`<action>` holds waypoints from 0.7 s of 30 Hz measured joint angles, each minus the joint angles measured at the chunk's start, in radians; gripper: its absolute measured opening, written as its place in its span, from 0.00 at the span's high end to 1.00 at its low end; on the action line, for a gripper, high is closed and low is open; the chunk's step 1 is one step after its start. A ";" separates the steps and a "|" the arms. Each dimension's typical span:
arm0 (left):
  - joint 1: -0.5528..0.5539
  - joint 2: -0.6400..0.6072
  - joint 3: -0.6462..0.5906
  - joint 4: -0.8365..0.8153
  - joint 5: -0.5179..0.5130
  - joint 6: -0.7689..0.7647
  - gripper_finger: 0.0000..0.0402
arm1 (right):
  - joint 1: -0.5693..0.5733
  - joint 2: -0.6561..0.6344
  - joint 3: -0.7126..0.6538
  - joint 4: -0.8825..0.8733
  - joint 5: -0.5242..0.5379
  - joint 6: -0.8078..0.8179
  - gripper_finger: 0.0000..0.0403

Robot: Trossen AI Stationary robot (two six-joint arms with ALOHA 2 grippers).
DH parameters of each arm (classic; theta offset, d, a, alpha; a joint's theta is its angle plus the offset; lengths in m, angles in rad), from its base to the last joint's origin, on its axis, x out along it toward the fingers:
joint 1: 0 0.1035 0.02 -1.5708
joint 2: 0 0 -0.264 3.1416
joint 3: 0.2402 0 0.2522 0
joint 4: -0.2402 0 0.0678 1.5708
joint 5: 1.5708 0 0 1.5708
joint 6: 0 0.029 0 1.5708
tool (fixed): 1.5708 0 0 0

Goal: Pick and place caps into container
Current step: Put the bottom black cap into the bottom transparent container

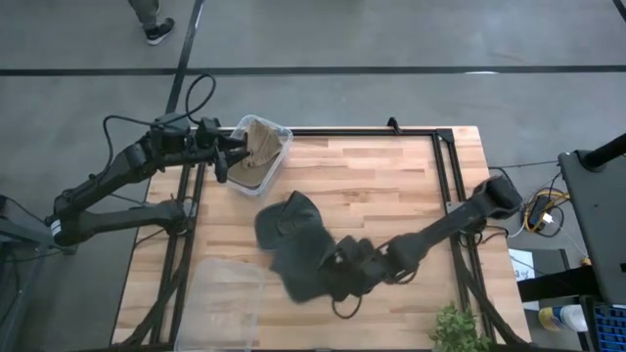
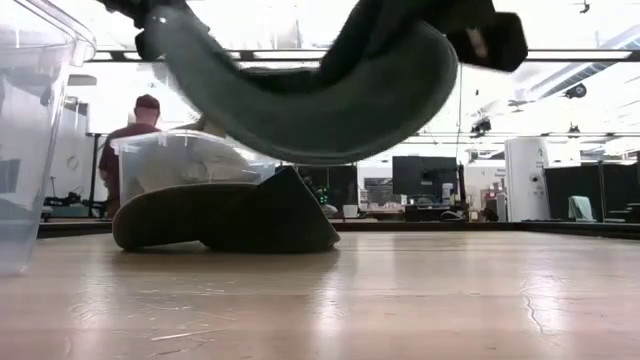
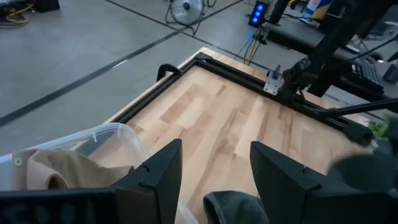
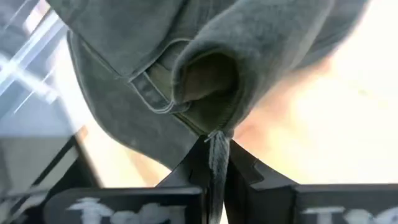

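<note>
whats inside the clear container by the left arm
A tan cap lies bunched inside the clear container, filling most of it, with the left gripper open beside its rim. Anything beneath the cap is covered, so whether more caps lie under it cannot be seen.

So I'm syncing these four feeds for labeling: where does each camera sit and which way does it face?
High: overhead, straight down on the table, both arms, the tan cap in its container.
Low: table height, level toward the room; a lifted olive cap hangs above.
Left wrist: past the open left gripper, across the table.
Right wrist: right gripper pinching the olive cap.
Shared: the olive cap, in the low and right wrist views.
</note>
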 joint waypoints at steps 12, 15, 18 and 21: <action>-0.001 0.014 0.000 0.034 0.104 -0.038 0.55 | -0.095 -0.241 0.000 -0.131 0.512 -0.262 0.97; -0.002 0.017 0.000 0.065 0.123 -0.044 0.55 | -0.145 -0.274 0.000 -0.077 0.571 -0.369 0.97; -0.005 0.019 0.000 0.123 0.126 -0.013 0.55 | -0.211 -0.289 0.000 0.013 0.582 -0.487 0.97; -0.015 0.024 -0.004 0.186 0.136 0.038 0.55 | -0.273 -0.289 0.000 0.132 0.577 -0.614 0.97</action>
